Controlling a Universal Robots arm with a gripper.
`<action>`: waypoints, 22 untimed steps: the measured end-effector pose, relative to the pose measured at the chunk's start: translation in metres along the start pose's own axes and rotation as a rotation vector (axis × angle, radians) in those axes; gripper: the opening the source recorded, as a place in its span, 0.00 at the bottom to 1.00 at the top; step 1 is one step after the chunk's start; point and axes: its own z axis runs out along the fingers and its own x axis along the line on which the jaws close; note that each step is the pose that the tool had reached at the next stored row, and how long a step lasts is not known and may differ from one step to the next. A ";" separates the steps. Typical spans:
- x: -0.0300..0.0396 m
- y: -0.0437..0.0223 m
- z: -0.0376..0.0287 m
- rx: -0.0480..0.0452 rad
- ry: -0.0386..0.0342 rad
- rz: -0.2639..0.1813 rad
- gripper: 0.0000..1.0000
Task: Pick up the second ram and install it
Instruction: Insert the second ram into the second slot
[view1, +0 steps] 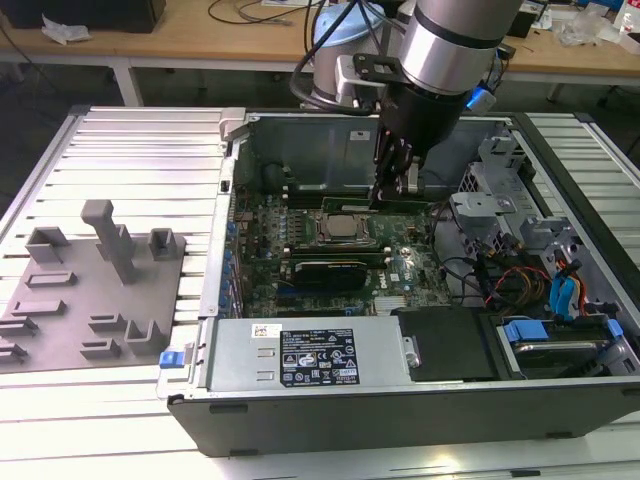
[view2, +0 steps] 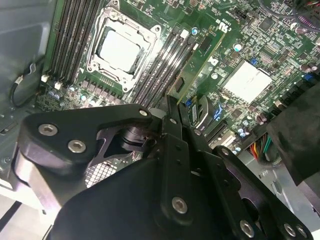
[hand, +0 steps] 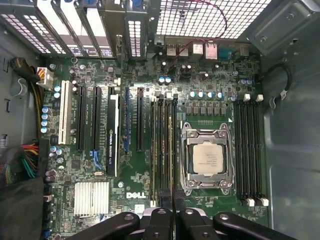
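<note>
The second ram (view2: 200, 62) is a narrow green board held on edge in the air above the black memory slots (hand: 162, 150) beside the processor socket (hand: 207, 159). In the first wrist view the second ram (hand: 170, 145) shows as a thin edge-on line running away from the fingers. My gripper (hand: 173, 212) is shut on its middle, with the black fingers (view2: 172, 125) pressed against both faces. In the exterior view my gripper (view1: 392, 195) reaches down into the open computer case, with the second ram (view1: 385, 203) at its tip just behind the socket (view1: 338, 228).
A further bank of black slots (hand: 248, 150) lies on the socket's other side. A black expansion card (hand: 112, 135) stands upright nearby. The power supply (view1: 310, 355), drive cage (view1: 500, 170) and cables (view1: 520, 280) crowd the case. A grey holder tray (view1: 90, 290) sits at the exterior view's left.
</note>
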 end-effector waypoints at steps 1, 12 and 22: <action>0.0000 0.0000 0.0000 0.0000 0.0000 0.000 0.13; 0.0019 -0.0012 0.0259 0.0000 0.0000 0.000 0.13; 0.0032 -0.0032 0.0418 0.0000 0.0000 0.000 0.13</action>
